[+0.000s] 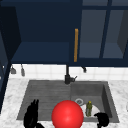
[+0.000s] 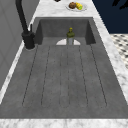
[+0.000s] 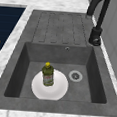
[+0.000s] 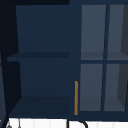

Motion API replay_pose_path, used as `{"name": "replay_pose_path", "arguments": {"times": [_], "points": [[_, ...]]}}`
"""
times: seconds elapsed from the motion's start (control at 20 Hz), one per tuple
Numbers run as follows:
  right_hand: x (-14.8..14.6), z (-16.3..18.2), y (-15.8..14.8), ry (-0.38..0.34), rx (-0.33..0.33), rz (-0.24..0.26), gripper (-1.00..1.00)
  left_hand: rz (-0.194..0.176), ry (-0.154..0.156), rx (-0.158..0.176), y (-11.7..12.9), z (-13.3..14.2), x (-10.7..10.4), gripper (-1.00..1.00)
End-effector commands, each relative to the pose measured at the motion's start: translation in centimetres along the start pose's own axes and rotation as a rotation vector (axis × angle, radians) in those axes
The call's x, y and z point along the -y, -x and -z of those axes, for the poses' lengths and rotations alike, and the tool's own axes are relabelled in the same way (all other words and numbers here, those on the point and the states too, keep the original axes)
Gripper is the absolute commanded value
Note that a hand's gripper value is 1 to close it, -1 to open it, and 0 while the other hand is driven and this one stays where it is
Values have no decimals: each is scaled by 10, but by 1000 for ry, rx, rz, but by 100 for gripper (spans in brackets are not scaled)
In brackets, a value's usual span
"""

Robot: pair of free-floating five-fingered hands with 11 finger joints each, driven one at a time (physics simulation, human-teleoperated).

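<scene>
Sink basin [image 3: 93, 79]: bottle [image 3: 47, 75], label unreadable

Left hand [image 1: 31, 116], right hand [image 1: 102, 119]: matte black, human-shaped, slim fingers, no arms, no markings.

No words or numbers can be read anywhere. The green bottle [image 3: 47, 75] on the white plate [image 3: 58, 90] has a label, but its marks are too blurry to make out.
</scene>
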Motion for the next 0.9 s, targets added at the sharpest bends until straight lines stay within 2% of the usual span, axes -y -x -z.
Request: {"name": "replay_pose_path", "arguments": {"times": [0.0,0.85], "points": [[0,0,0,0,0,0,0,23,118,45,0,-2,3,-100],[0,0,0,0,0,0,0,39,153,54,-1,-13,17,-100]]}}
